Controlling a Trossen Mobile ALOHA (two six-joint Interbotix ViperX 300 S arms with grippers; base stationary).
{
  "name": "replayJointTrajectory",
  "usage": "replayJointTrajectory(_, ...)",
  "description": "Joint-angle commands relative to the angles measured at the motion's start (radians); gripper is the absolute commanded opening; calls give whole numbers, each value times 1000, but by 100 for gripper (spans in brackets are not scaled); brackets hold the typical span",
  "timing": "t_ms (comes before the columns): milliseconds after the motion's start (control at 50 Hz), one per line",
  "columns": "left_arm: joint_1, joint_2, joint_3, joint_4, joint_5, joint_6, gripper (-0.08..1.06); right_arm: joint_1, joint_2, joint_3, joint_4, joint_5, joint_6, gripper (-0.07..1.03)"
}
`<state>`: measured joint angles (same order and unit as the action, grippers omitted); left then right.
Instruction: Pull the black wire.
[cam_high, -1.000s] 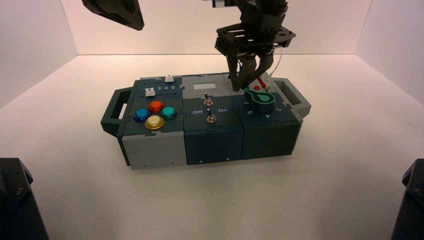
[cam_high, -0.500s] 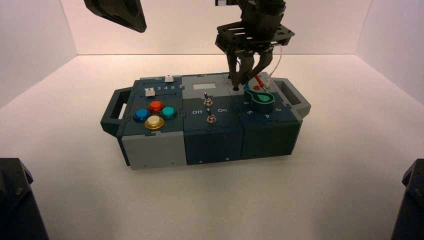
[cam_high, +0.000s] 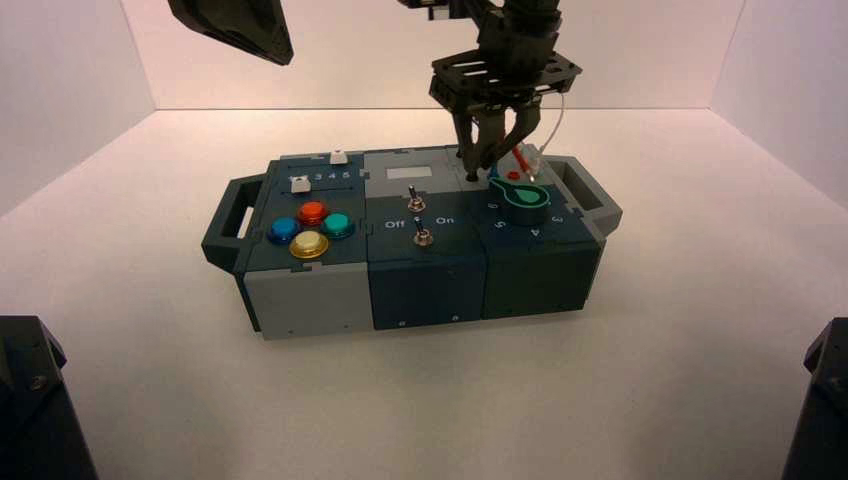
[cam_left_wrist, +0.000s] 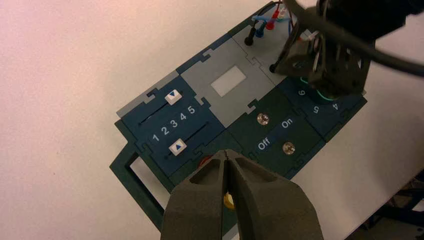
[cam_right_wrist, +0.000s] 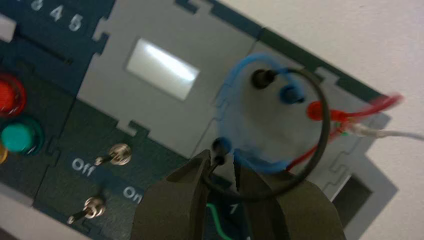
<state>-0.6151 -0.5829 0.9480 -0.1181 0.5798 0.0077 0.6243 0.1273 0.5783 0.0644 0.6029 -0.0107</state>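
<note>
Since the earlier frames we note the right end effector has shifted back over the wire corner of the dark blue-and-grey control box; the box itself has not moved.

In the right wrist view, the end effector has its two fingers nearly together, clamped on one slim black plug of the thin black wire. That plug sits right between the fingertips. The lead arcs away in a loop to its other plug, which is seated in a socket on the grey panel ahead of the fingers. We judge the grip is on the plug rather than the cord so the pull draws it straight out.

The blue-plugged lead and red-plugged lead lie just beyond the loop, close enough to snag. The green knob sits directly beneath the wrist.

The left end effector hovers high over the sliders and buttons, fingers pressed together, idle, clear of the working arm.
</note>
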Motion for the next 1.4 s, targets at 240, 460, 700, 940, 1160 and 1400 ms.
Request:
replayJointTrajectory(240,-5,-5,-21,-2,-11,3,-3,-21,-6,-37,-2,-6,2,27)
replayJointTrajectory(460,-3,-3,-21,-2,-11,3,-3,-21,32,-66,-2,-8,2,27)
replayJointTrajectory(700,-3,-5,-20,-2,-11,3,-3,-21,46,-84,-2,3,2,27)
replayJointTrajectory(940,-3,-11,-17,-2,-11,2,-3,-21,46,-80,-5,23,2,27)
replayJointTrajectory(1160,-3,-11,-18,-2,-11,2,-3,-21,44,-75,-8,37,2,27)
replayJointTrajectory(1400,-3,-9,-18,-2,-11,2,-3,-21,46,-74,-12,43,2,24)
